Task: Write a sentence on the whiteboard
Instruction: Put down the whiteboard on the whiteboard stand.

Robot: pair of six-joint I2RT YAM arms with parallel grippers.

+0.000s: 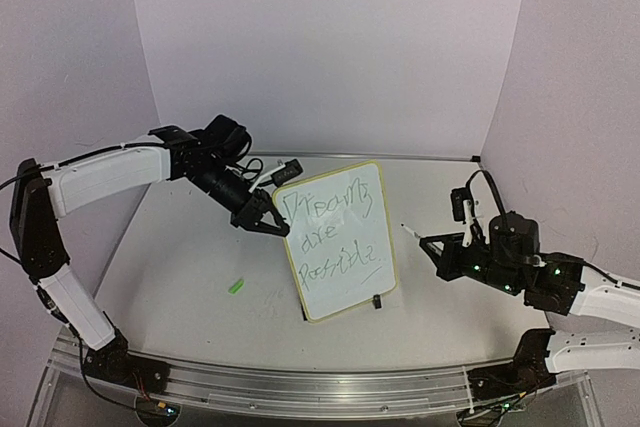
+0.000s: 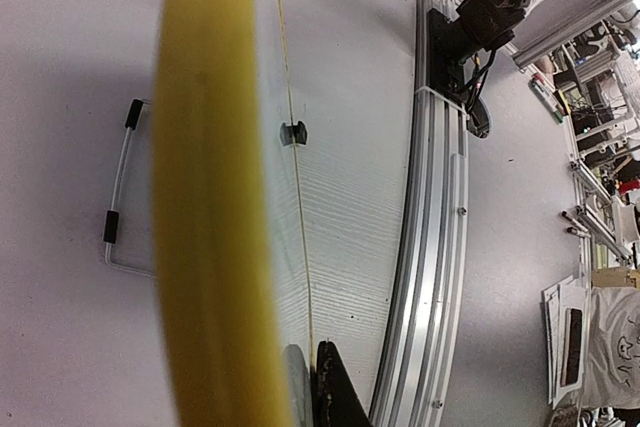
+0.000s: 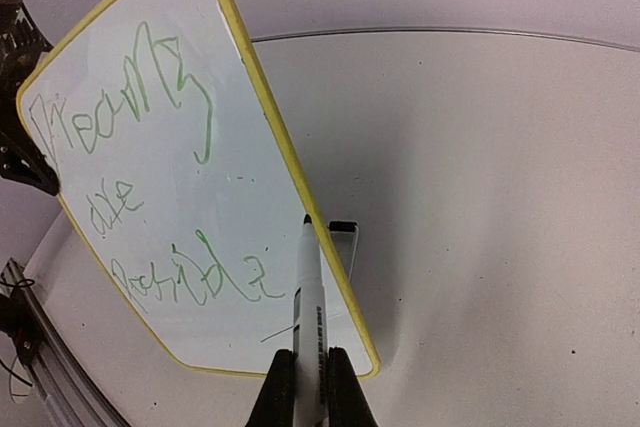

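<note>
Board (image 1: 350, 285) stands centre of counter (image 1: 180, 267), tilted back. Left tool (image 1: 263, 220) pinching its left edge. Right tool (image 3: 310, 372) pinching marker (image 3: 312, 297), tip just off right edge. Sentence (image 3: 118, 202) looks complete, three lines. Advise: brace board, withdraw marker straight back, avoid smearing ink.

The whiteboard (image 2: 205, 197) was a blurred yellow band, cut top and bottom; the green speck (image 1: 236, 286) left of it was unidentifiably small.

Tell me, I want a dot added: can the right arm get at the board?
Probably yes: the board faces the right gripper, nothing stands between the marker and it, and the left gripper holds its far edge.
</note>
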